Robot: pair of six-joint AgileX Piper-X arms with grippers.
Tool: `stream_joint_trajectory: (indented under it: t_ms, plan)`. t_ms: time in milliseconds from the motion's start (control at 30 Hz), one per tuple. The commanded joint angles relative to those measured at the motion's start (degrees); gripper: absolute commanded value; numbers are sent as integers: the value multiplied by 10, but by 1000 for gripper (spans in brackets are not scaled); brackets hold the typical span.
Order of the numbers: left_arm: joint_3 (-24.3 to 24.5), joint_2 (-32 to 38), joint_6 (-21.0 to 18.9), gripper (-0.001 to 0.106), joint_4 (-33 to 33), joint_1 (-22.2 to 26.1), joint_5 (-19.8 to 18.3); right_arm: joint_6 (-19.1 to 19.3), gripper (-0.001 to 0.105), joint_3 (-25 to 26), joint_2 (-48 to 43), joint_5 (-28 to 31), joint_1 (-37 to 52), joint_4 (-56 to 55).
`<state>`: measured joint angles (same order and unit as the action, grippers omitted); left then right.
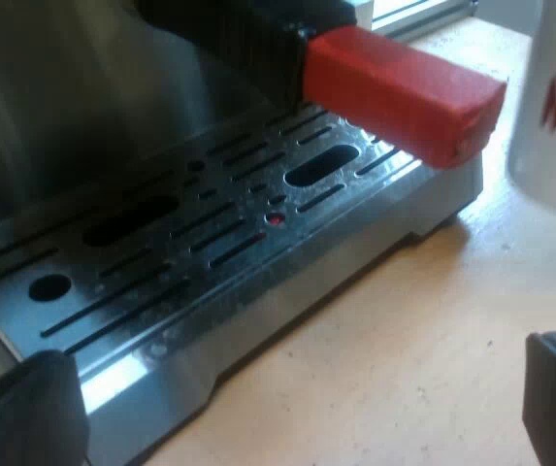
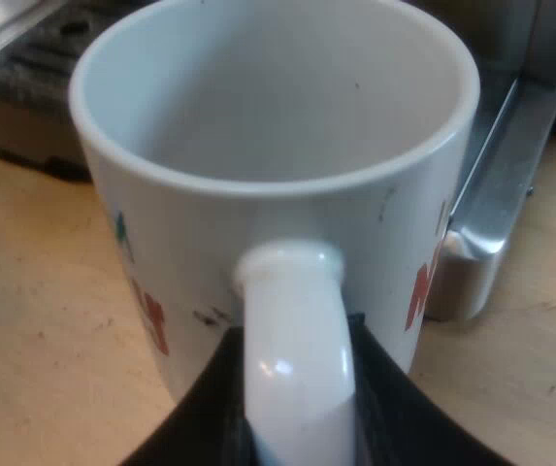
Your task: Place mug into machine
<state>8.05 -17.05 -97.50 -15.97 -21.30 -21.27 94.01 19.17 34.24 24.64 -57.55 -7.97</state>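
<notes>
One espresso machine (image 1: 83, 107) faces you, its slotted drip tray (image 1: 190, 243) lying beneath the holder's red handle end (image 1: 404, 92). You'll find the white mug (image 2: 287, 233) just beside that tray, over the wooden table (image 1: 404, 340), with the right gripper (image 2: 297, 388) clamped on its handle. The left gripper (image 1: 297, 417) is spread wide and empty.

White red-lettered mug (image 2: 278, 223), red handle end (image 1: 399, 92)

Your left wrist camera sits low and close, looking past the left fingers (image 1: 25, 413) down across the machine's drip tray (image 1: 190, 243) and the table (image 1: 404, 349). Your right one looks from just behind the right fingers (image 2: 394, 408) into the mug (image 2: 278, 126), very near. Both views share the mug, tray and table.
</notes>
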Motion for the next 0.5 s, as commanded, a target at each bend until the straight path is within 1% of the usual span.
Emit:
stream_joint_trajectory:
  t_ms: [33, 100, 167, 300, 433, 467, 500]
  plan:
    - [0, -19, 2, 93, 26, -2, 5, -4, 0, 13, 36, 8, -2, 101]
    - [-3, -38, 2, 93, 39, -2, 5, -4, 0, 14, 77, 8, -2, 154]
    - [-4, -53, 2, 93, 43, -2, 5, -4, 0, 20, 105, 8, -2, 174]
    - [-4, -76, 2, 93, 59, -2, 5, -4, 0, 49, 170, 8, -2, 199]
    - [-4, -79, 2, 93, 60, -2, 5, -4, 0, 70, 209, 8, 0, 211]
    - [-4, -79, 2, 93, 60, -2, 5, -4, 0, 85, 245, 8, 0, 227]
    - [-4, -79, 2, 93, 62, -2, 5, -4, 0, 87, 255, 8, 0, 229]
